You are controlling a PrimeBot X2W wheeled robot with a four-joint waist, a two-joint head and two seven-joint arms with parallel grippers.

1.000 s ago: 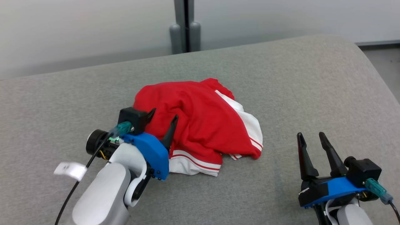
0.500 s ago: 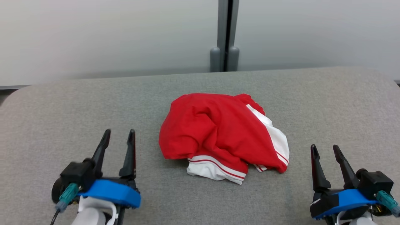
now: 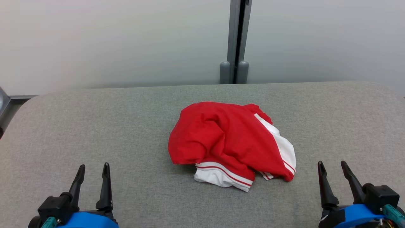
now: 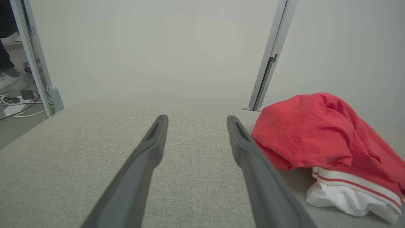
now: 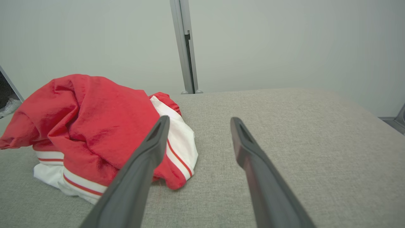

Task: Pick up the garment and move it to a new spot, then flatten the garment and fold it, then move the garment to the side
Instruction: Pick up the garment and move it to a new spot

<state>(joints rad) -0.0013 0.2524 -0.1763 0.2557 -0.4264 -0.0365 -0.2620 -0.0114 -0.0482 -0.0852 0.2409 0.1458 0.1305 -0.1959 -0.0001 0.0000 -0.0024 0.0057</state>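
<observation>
A red garment [image 3: 226, 141] with white panels and red stripes lies crumpled in a heap at the middle of the grey padded table [image 3: 110, 126]. My left gripper [image 3: 94, 167] is at the lower left, open and holding nothing, well clear of the cloth. At the lower right my right gripper [image 3: 333, 165] is also open and holding nothing, a short way right of the heap. The left wrist view has the garment [image 4: 319, 136] to the right of the open left gripper [image 4: 196, 118]. In the right wrist view the garment [image 5: 95, 123] lies left of the open right gripper [image 5: 199, 119], partly behind one finger.
A pale wall with a grey vertical post [image 3: 235, 41] stands just behind the table's far edge. The table's rounded left corner [image 3: 22, 104] falls off to the floor. In the left wrist view, cables [image 4: 15, 104] and a person's shoe [image 4: 9, 80] are on the floor at far left.
My left gripper has pulled back from the garment's left edge to the lower left, holding nothing. The head camera has turned and tilted, so the whole picture shifted. The garment lies as before.
</observation>
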